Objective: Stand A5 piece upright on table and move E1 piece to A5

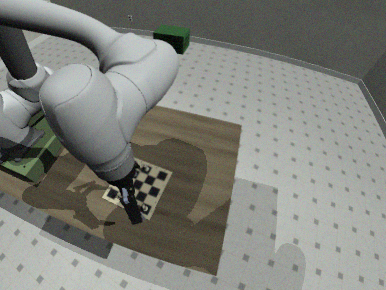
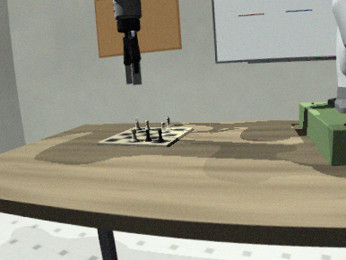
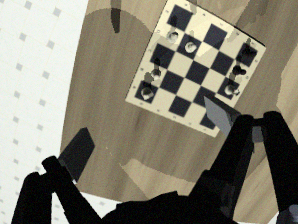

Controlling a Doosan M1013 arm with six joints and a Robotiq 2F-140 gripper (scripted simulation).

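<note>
A small chessboard (image 2: 145,134) lies on the wooden table; it also shows in the top view (image 1: 139,187) and the wrist view (image 3: 196,63). Several small white and black pieces stand on it, among them a white one (image 2: 134,134) and two black ones (image 2: 148,135) (image 2: 159,135) along the near edge. The edge labels are too small to read, so I cannot tell which piece is on A5 or E1. My gripper (image 2: 132,76) hangs high above the board's left part, pointing down, open and empty. In the wrist view its two fingers stand wide apart. The arm hides part of the board in the top view.
A green block (image 2: 324,130) at the arm's base stands on the table at the right of the exterior view. A green box (image 1: 172,37) sits on the floor by the far wall. The table edge runs near the board's left side in the wrist view.
</note>
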